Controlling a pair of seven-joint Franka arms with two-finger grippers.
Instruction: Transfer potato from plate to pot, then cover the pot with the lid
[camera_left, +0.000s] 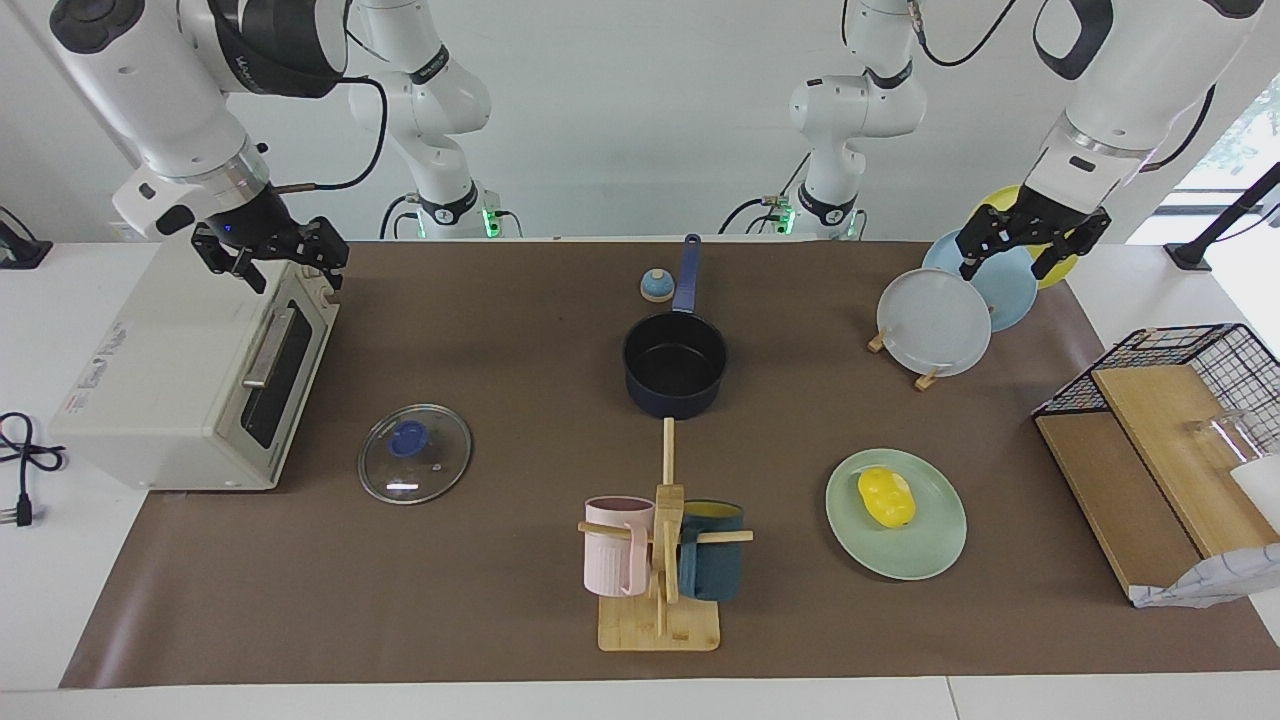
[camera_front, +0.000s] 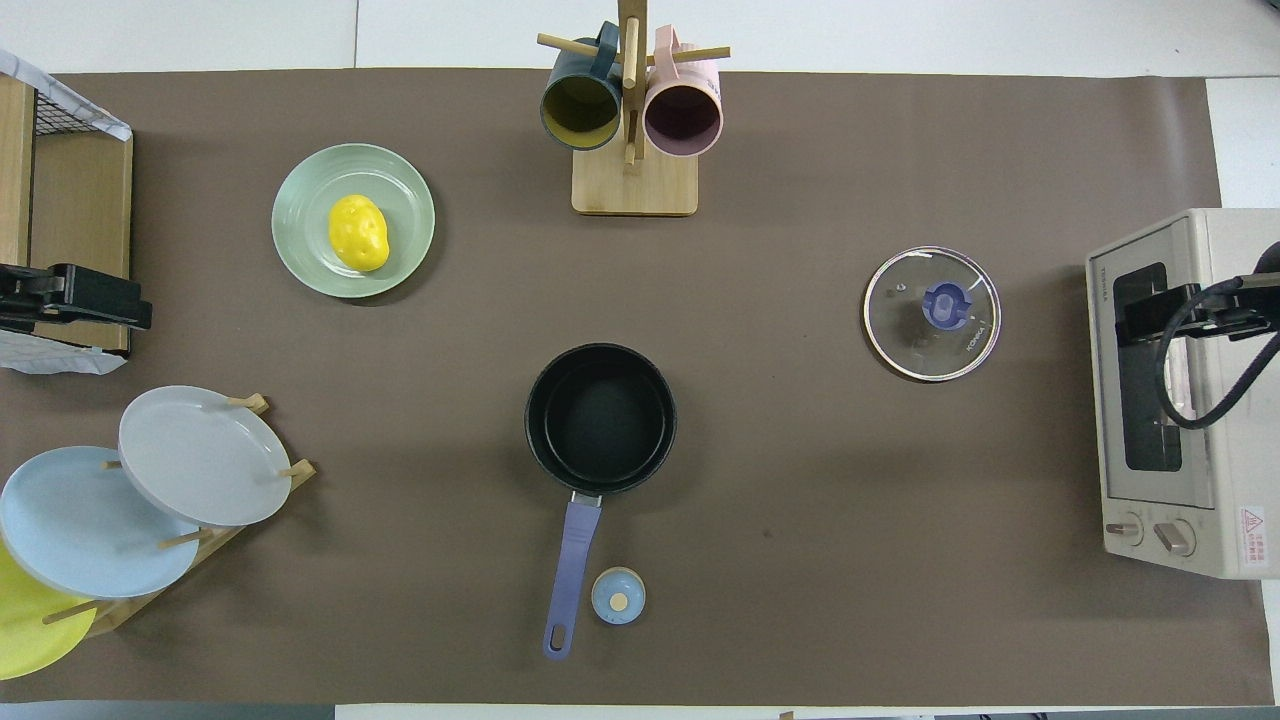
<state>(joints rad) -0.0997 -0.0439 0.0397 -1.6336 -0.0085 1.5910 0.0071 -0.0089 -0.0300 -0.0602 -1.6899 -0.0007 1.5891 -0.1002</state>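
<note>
The yellow potato (camera_left: 886, 497) (camera_front: 358, 232) lies on the mint-green plate (camera_left: 930, 560) (camera_front: 300, 190), toward the left arm's end of the table and farther from the robots than the pot. The navy pot (camera_left: 675, 360) (camera_front: 600, 420) stands empty at mid-table, its handle pointing toward the robots. The glass lid (camera_left: 414, 453) (camera_front: 931, 313) lies flat on the mat toward the right arm's end. My left gripper (camera_left: 1008, 265) (camera_front: 75, 298) hangs open and empty over the left arm's end of the table. My right gripper (camera_left: 290, 275) (camera_front: 1160, 312) hangs open and empty over the toaster oven.
A toaster oven (camera_left: 170, 400) (camera_front: 1180, 400) stands at the right arm's end. A mug rack (camera_left: 660, 560) (camera_front: 632, 120) with two mugs stands farther out than the pot. A plate rack (camera_left: 935, 322) (camera_front: 200, 455), a small bell (camera_left: 656, 286) (camera_front: 618, 596) and a wire-and-wood shelf (camera_left: 1160, 440) are also there.
</note>
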